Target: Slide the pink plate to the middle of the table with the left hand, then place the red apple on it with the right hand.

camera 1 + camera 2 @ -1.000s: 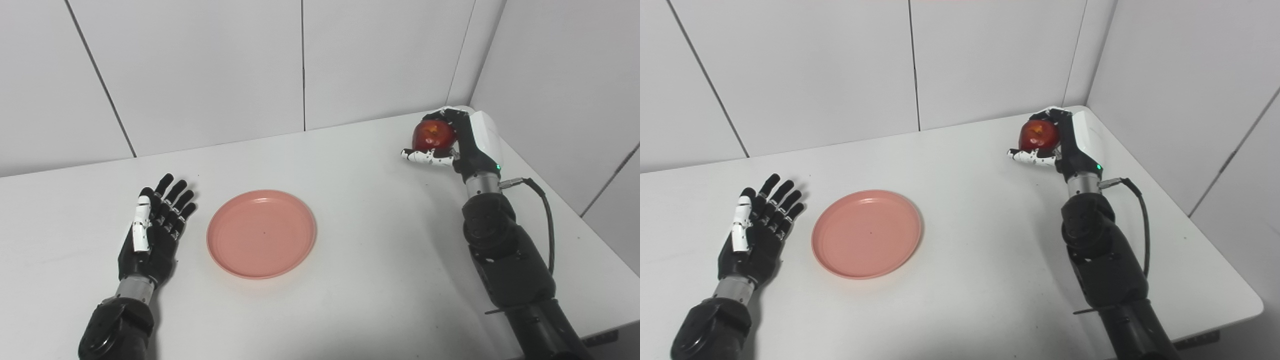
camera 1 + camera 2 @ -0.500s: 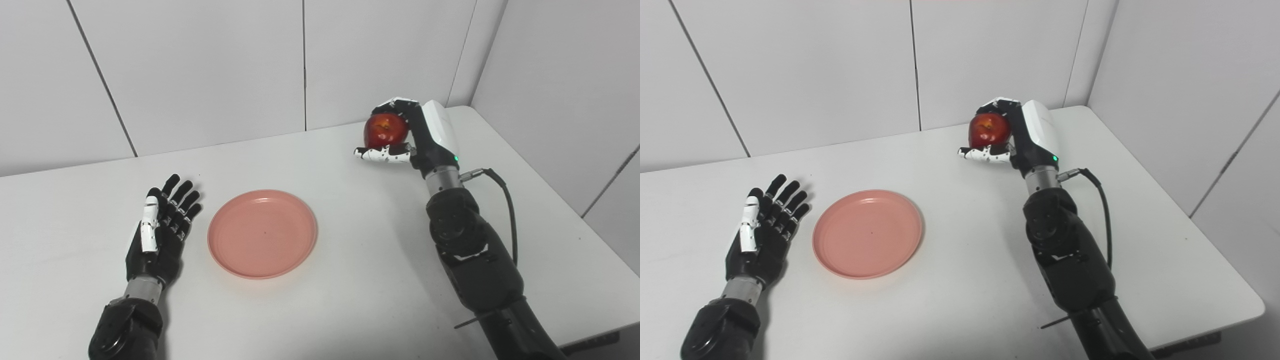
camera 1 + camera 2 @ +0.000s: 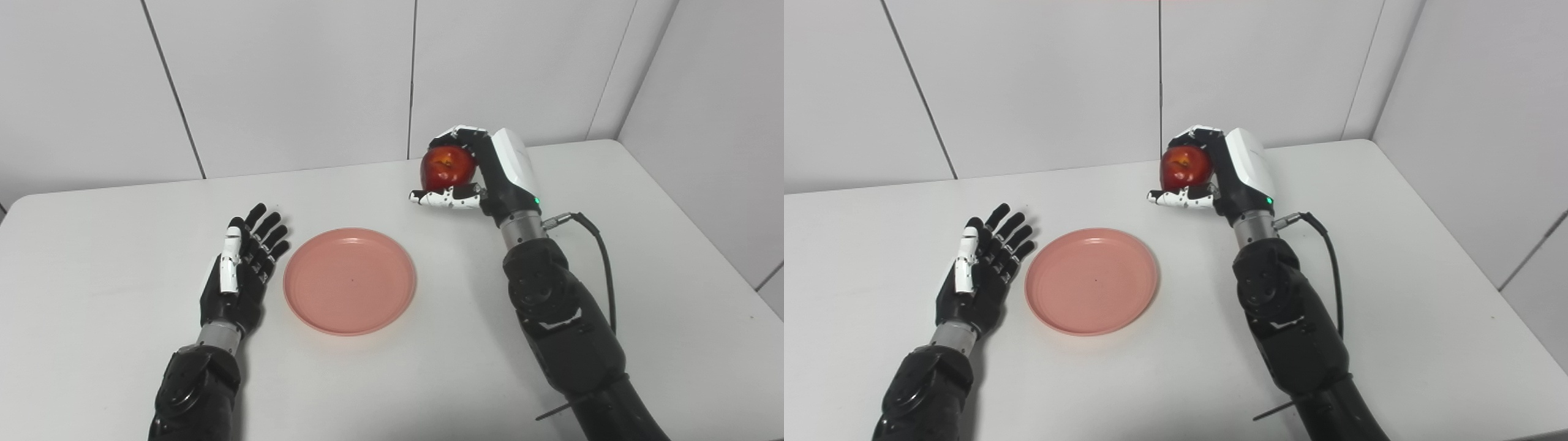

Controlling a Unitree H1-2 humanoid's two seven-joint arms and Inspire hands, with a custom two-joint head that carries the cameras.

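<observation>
The pink plate [image 3: 350,280] lies flat near the middle of the white table [image 3: 92,257], with nothing on it. My left hand [image 3: 241,275] rests open just left of the plate, palm up and fingers spread, not touching it. My right hand [image 3: 484,174] is shut on the red apple [image 3: 447,167] and holds it above the table, behind and to the right of the plate. The apple's stem end faces up and the fingers wrap its far side.
White wall panels stand close behind the table and along its right side. A black cable [image 3: 603,257] loops from my right wrist beside the forearm. The table's right edge [image 3: 704,245] runs diagonally near that arm.
My right hand has carried the apple leftward from the table's far right corner toward the plate. The camera has panned left, shifting the whole picture right. The left hand has moved a little closer to the plate, which has stayed put.
</observation>
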